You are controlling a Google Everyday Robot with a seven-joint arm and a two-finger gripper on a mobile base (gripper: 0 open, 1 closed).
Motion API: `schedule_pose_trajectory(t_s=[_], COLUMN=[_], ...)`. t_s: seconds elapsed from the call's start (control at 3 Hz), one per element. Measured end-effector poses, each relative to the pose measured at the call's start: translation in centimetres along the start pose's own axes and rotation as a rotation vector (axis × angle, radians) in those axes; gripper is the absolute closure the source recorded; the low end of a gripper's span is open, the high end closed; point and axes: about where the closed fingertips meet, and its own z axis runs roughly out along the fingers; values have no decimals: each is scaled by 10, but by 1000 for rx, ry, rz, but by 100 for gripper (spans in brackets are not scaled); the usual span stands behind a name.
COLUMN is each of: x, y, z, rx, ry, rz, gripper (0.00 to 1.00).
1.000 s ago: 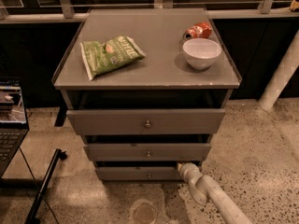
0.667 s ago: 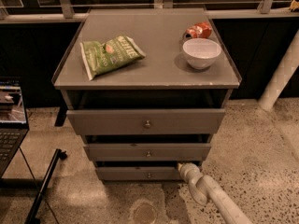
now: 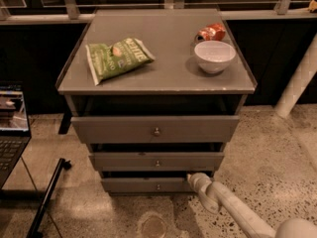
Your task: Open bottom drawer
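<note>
The grey cabinet (image 3: 158,83) has three drawer fronts. The bottom drawer (image 3: 133,185) is the shortest front, lowest down, with a tiny round knob (image 3: 158,186) at its centre. A dark gap shows above its top edge. My gripper (image 3: 194,178) is at the end of the white arm (image 3: 233,205), which comes in from the lower right. It sits at the right end of the bottom drawer's top edge, to the right of the knob.
The top drawer (image 3: 154,129) and middle drawer (image 3: 156,161) both stick out a little. On the cabinet top lie a green chip bag (image 3: 117,57), a white bowl (image 3: 214,56) and a red can (image 3: 211,32). A laptop on a stand (image 3: 11,128) is at left. A white post (image 3: 297,83) stands at right.
</note>
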Motion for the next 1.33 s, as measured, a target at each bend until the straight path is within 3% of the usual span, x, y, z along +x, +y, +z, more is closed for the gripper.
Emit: schedule_pose_trajectory(t_s=[0.33, 0.67, 1.0, 1.33], x=[10, 7, -19, -17], y=[-2, -2, 58, 63], z=[0, -2, -4, -7], rx=[-4, -5, -131, -140], ry=[55, 55, 94, 100], rz=[-4, -4, 1, 2], gripper=[100, 100, 100, 100])
